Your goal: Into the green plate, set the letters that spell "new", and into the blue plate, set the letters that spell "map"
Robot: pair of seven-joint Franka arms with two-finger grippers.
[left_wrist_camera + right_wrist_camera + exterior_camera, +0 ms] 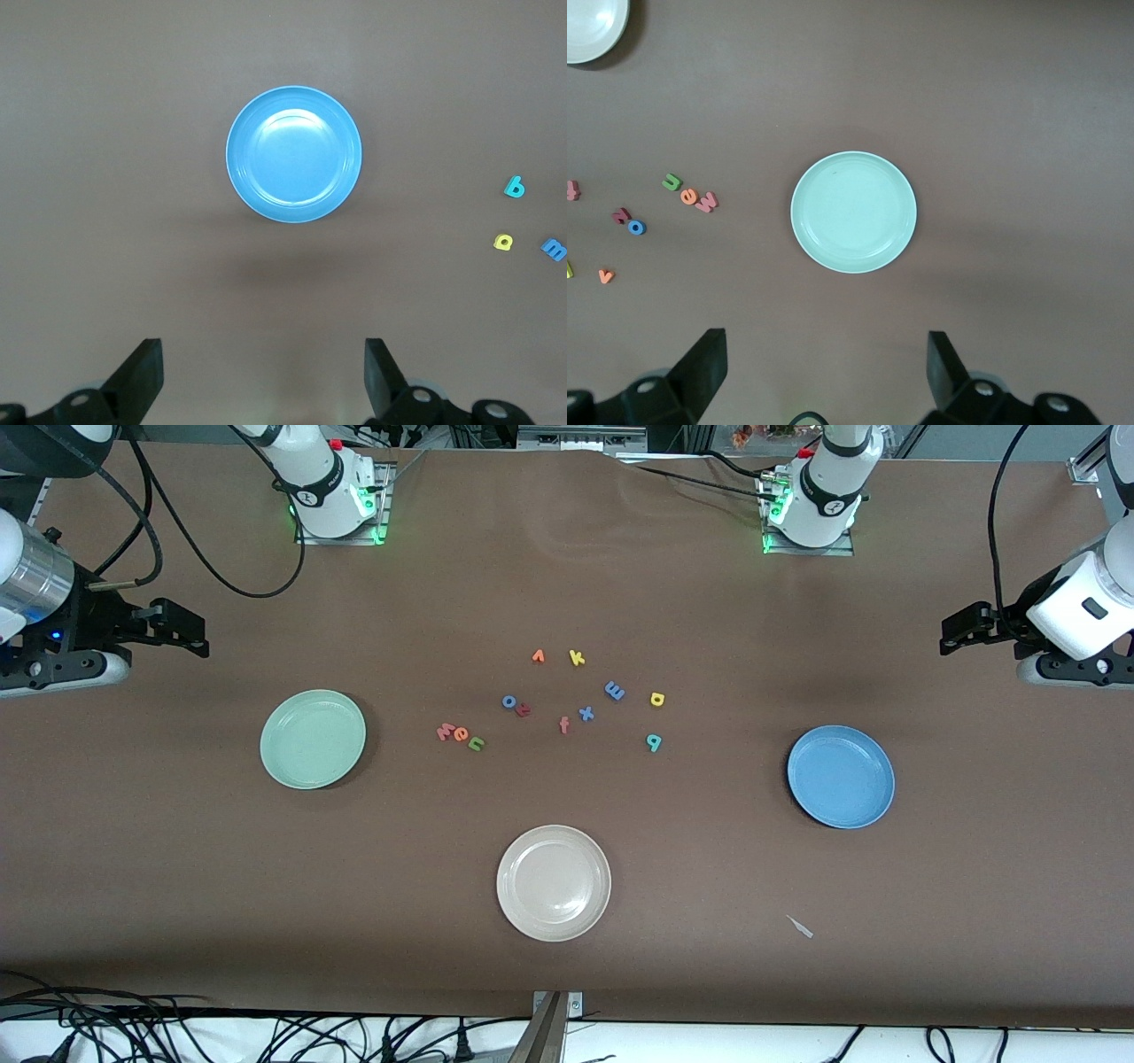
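The green plate [313,739] [853,212] lies empty toward the right arm's end, the blue plate [841,776] [293,153] empty toward the left arm's end. Between them lie the letters. The salmon w [446,732] [706,203], orange-red e [462,733] [688,196] and green n [476,743] [672,182] sit in a row. The blue m [614,690] [554,249], yellow a [656,699] [503,241] and teal p [653,741] [515,186] lie closer to the blue plate. My right gripper [197,633] [827,367] hangs open over its table end, and my left gripper [950,636] [263,372] open over its own.
A cream plate [554,882] [589,27] lies nearer to the front camera than the letters. Other letters sit among them: orange v [538,656], yellow k [577,658], blue x [586,713], salmon f [564,724], blue o [509,701]. A small grey scrap [800,926] lies near the front edge.
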